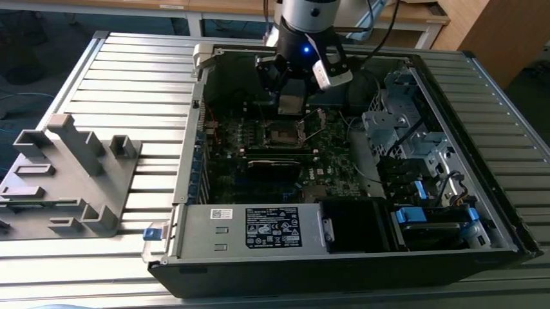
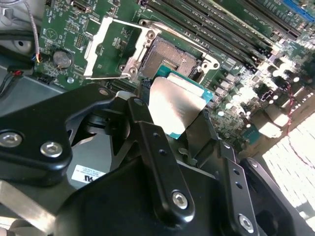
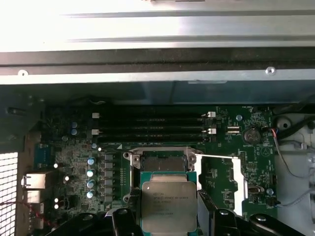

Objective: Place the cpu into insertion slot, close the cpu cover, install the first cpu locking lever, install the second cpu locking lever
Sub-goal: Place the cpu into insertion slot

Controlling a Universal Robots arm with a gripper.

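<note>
On the exterior view, I have the hand (image 1: 290,108) down inside the open case (image 1: 344,278), which lies on the slatted worktop (image 1: 129,71). The hand is pinching the cpu (image 1: 290,102), which hangs above the board (image 1: 331,168), close to the slot (image 1: 282,134) on its far side.

In the second wrist view, the two black fingers (image 2: 143,115) grip the cpu (image 2: 177,98) by opposite edges, silvery top towards the camera. The slot (image 2: 170,59) lies bare just beyond it. The cover (image 2: 93,49) is swung open, hinged beside the slot.

In the first wrist view, the cpu (image 3: 168,204) sits between the fingers and overlaps the near edge of the slot (image 3: 162,162) without being seated. The cover (image 3: 238,184) stands open to one side, and the memory slots (image 3: 152,125) run past the slot's other edge.
</note>
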